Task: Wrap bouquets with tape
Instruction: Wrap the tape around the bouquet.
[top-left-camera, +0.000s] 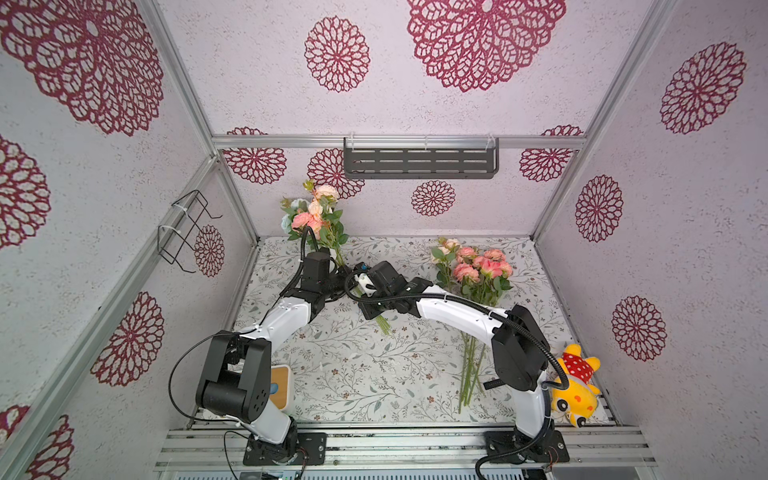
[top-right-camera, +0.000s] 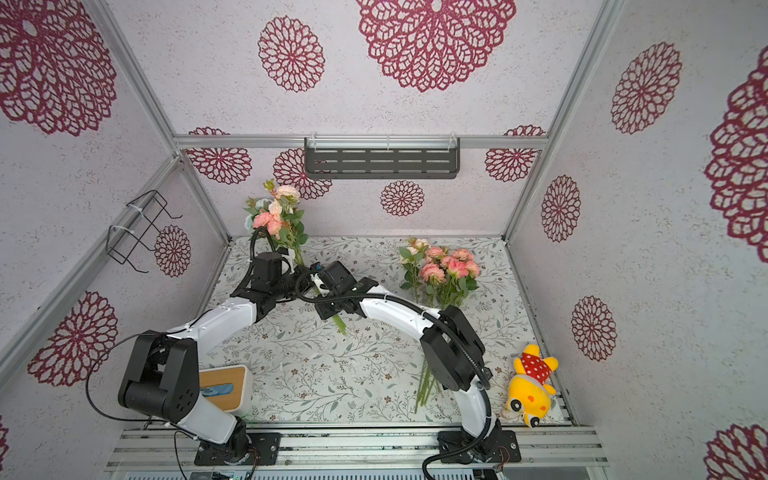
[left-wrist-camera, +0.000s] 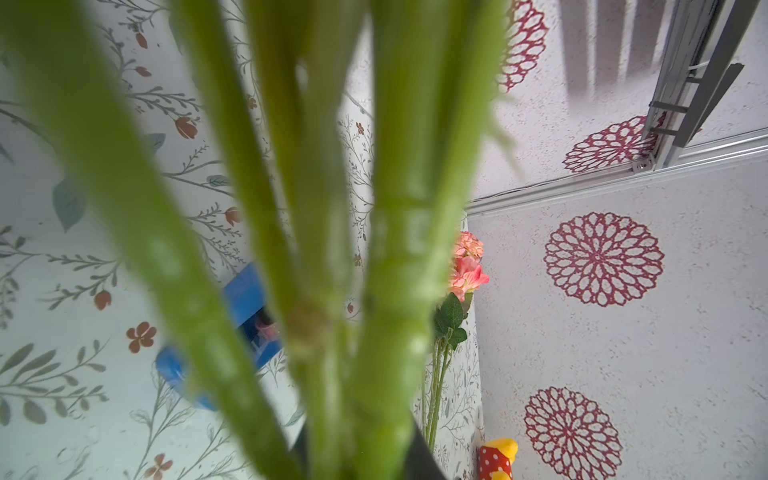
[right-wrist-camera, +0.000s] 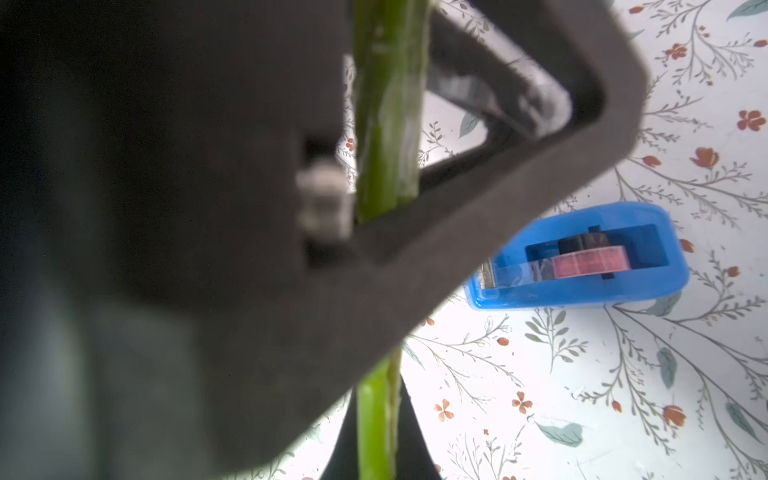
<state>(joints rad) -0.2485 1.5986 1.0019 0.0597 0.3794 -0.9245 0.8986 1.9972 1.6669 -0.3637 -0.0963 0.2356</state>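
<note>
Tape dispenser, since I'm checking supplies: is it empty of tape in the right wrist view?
No, a reddish roll sits in the middle of the dispenser.

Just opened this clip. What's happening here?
Both arms meet at the green stems of the pink-and-peach artificial bouquet with a pale blue bloom, raised off the floral-print table. The right gripper is shut on the stems; whether the left gripper grips them is unclear. The blue plastic tape dispenser sits beneath; the second pink bouquet lies untouched.
</note>
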